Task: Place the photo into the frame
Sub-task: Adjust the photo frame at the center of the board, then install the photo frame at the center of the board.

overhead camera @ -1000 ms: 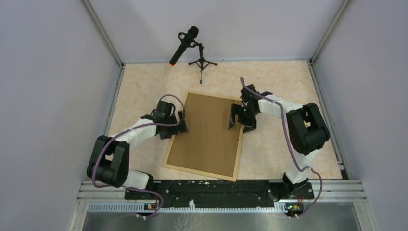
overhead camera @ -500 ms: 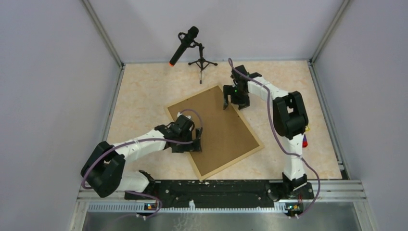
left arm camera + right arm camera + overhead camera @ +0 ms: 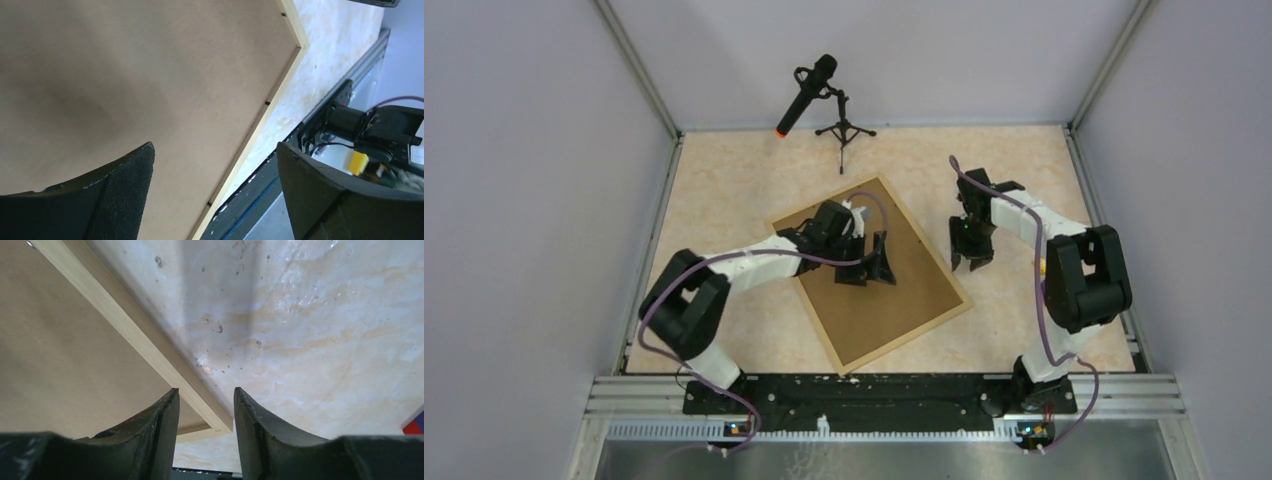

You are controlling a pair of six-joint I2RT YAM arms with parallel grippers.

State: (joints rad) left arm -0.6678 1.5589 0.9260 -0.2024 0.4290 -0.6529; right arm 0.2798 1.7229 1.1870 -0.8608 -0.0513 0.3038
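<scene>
Swinging away from the near part of the frame, the left tool is now hanging over the middle of the brown backing board. The right tool is leaving the far edge and is now hovering over bare bench, just off the frame's right side. Since a second ago the frame itself is lying turned, one corner pointing away from the arms.

In its wrist view the left tool is standing with its fingers spread wide and nothing between them. It is probably poised above the board to press it down or steady it. In the right wrist view the right tool is showing only a narrow gap between its fingers. It is pinching nothing, and the frame's corner is showing beyond that gap. It seems to be lining up with that light wooden strip, perhaps to nudge or grip the edge.

The frame is lying flat on the bench between the two arms, back side up. Its thin pale strip is running round the plain brown board, with small dark tabs along the inner edge. No photo is showing anywhere. Whether it is already lying under the board cannot be told.
</scene>
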